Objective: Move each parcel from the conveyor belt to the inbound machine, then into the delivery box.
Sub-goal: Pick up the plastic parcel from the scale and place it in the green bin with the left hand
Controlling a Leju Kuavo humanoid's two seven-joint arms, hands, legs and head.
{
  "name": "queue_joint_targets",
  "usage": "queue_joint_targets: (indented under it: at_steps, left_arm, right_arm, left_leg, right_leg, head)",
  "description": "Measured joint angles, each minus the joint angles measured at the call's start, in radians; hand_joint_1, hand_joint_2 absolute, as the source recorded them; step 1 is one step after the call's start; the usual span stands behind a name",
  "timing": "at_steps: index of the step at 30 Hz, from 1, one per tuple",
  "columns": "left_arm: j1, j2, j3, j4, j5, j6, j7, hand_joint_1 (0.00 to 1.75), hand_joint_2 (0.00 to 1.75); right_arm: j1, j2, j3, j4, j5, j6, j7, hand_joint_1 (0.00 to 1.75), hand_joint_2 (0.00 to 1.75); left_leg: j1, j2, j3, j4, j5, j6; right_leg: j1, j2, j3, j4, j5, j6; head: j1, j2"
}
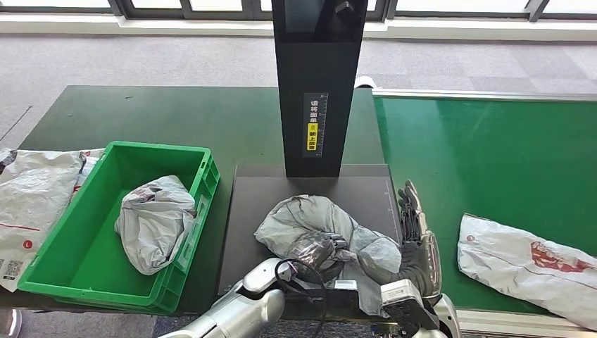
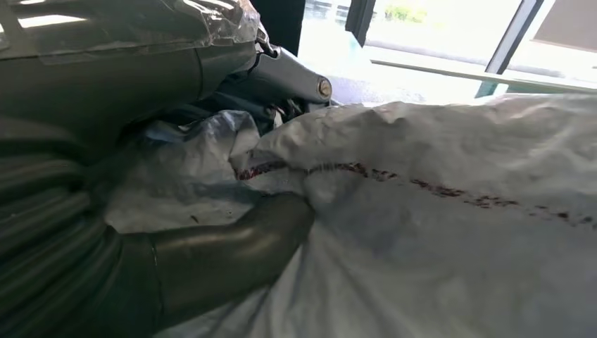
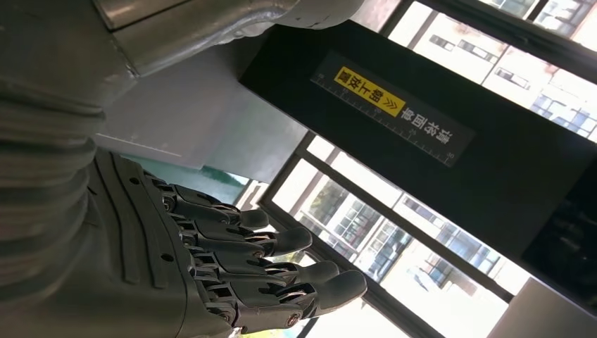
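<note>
From the head view, a green crate [image 1: 189, 243] is sitting on the dark green table [image 1: 169, 116] to the left, holding one crumpled grey parcel bag [image 1: 153, 220] that is leaning against its right wall. Just outside the crate's left wall, white mail bags [image 1: 32, 197] are lying on the table. In the middle, the inbound machine's dark platform [image 1: 281, 186] is carrying a grey parcel [image 1: 310, 222] below the black upright column [image 1: 318, 84] with its yellow label. The parcel's long axis is running diagonally, from the platform's centre-left down toward the near right corner. The left hand [image 1: 320, 248] is lying on top of the parcel's middle, its fingers curling into the wrinkled plastic and gripping it. The right hand [image 1: 417, 236] is standing edge-up just beside the parcel's right end, fingers straight and together, pointing away from the robot, holding nothing. On the bright green conveyor belt [image 1: 493, 155] to the right, another white parcel with red print [image 1: 531, 264] is lying.

In the left wrist view, the left hand [image 2: 232, 253] is pressing its thick thumb into the pale parcel [image 2: 436, 232], bunching a fold along a red printed line.

In the right wrist view, the right hand [image 3: 211, 260] is holding its dark fingers [image 3: 281, 243] extended and side by side, with the black column [image 3: 436, 134] beyond them.
</note>
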Motion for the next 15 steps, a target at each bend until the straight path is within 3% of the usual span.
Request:
queue_joint_targets:
  at_steps: [7,15]
  left_arm:
    - [0.000,0.000,0.005,0.000,-0.003,0.005,-0.006,1.75,1.75]
    - [0.029,0.004,0.074,-0.030,0.016,0.110,-0.049,1.75,1.75]
  right_arm:
    - [-0.007,0.000,0.000,0.011,0.000,-0.001,-0.001,0.00,1.75]
    - [-0.004,0.000,0.000,0.011,0.000,-0.013,-0.001,0.00,1.75]
  left_leg:
    - [0.000,0.000,0.000,0.000,0.000,0.000]
    - [0.000,0.000,0.000,0.000,0.000,0.000]
  right_leg:
    - [0.000,0.000,0.000,0.000,0.000,0.000]
    - [0.000,0.000,0.000,0.000,0.000,0.000]
  head:
    - [0.000,0.000]
    - [0.000,0.000]
